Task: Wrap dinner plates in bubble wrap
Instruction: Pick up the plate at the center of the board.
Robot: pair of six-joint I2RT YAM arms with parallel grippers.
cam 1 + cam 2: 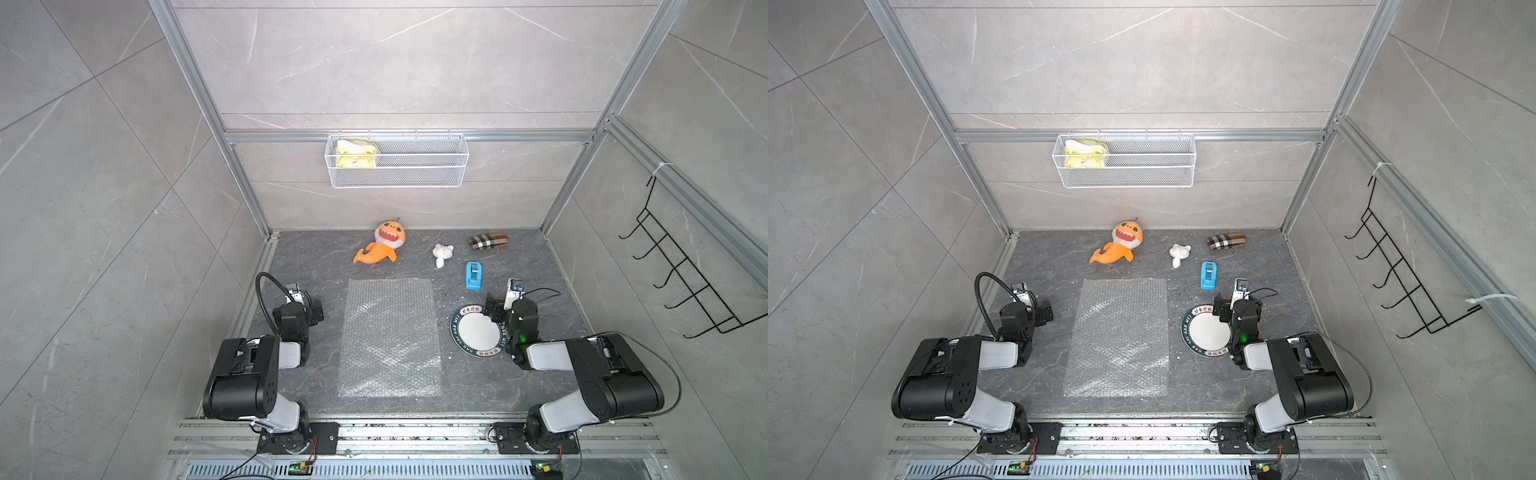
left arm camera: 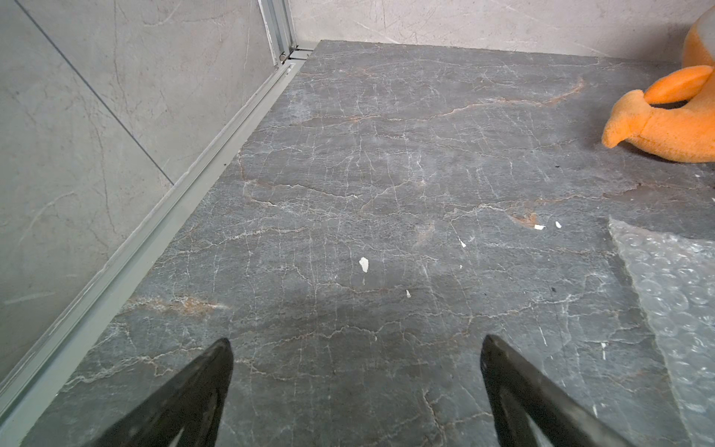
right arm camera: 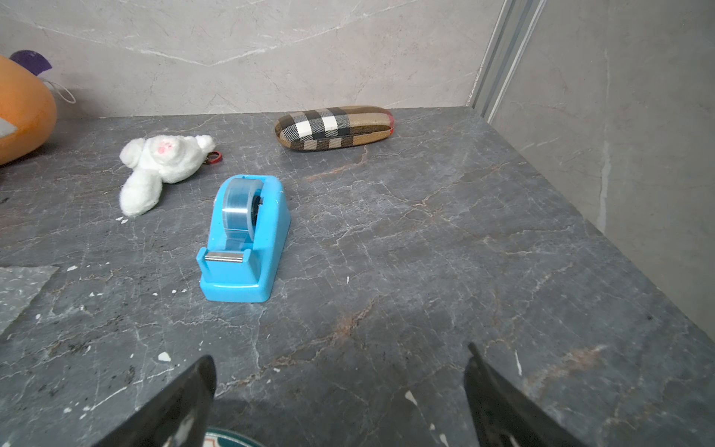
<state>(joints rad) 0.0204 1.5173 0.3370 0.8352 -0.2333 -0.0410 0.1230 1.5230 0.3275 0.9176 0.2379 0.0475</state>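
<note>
In both top views, a clear rectangular sheet of bubble wrap (image 1: 390, 336) lies flat and unfolded in the middle of the dark veined stone tabletop (image 1: 316, 374). The round dinner plate (image 1: 473, 332), white-centred with a dark lettered rim, sits bare just beside the sheet on its right, not touching it. The left wrist view shows the left gripper (image 2: 356, 338) with jaws spread wide over bare stone, a corner of the sheet in sight. The right wrist view shows the right gripper (image 3: 339, 353) equally wide and empty, with the plate's rim peeking between its fingers and a blue plastic tape dispenser (image 3: 245, 240) beyond. Wrapping appears not yet begun: the plate has yet to be set on the sheet and covered.
</note>
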